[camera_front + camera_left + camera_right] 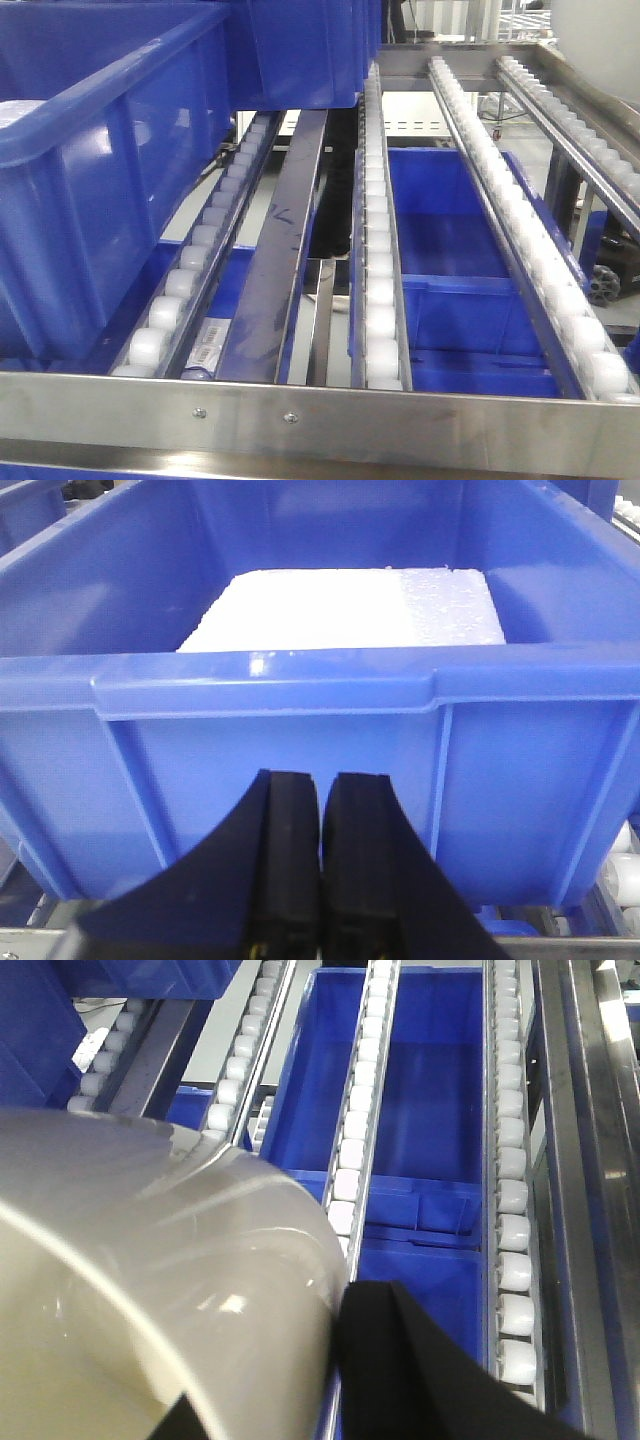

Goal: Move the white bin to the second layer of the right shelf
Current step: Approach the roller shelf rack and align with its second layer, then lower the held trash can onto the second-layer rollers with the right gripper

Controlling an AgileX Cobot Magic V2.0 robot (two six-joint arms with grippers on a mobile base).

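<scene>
While the front rail (320, 415) of the right shelf second layer (480, 180) serves as the reference, findings run from its left end to its right; a blue crate (90, 190) sits on the roller lanes behind the rail's left end, its near wall close to the rail; the left wrist view shows this crate (300, 740) holding a white foam-like slab (345, 610), with the left gripper (320, 880) just in front of the crate's near wall, its jaws pressed together with only a thin slit between them and holding nothing; behind the rail's middle, a flat steel bar (285, 250) runs back between two roller lanes (378, 250); a second blue crate (300, 50) sits farther back on the lanes; beneath the lanes, behind the rail's right half, a lower blue crate (450, 260) is visible on the level below; the white bin (140, 1290) fills the lower left of the right wrist view, above the lanes and not resting on them as far as can be seen; the right gripper (350, 1390) has one dark finger against the bin's wall, pinching the bin; a pale edge of the bin (600, 30) shows at the rail's far right, upper corner.
</scene>
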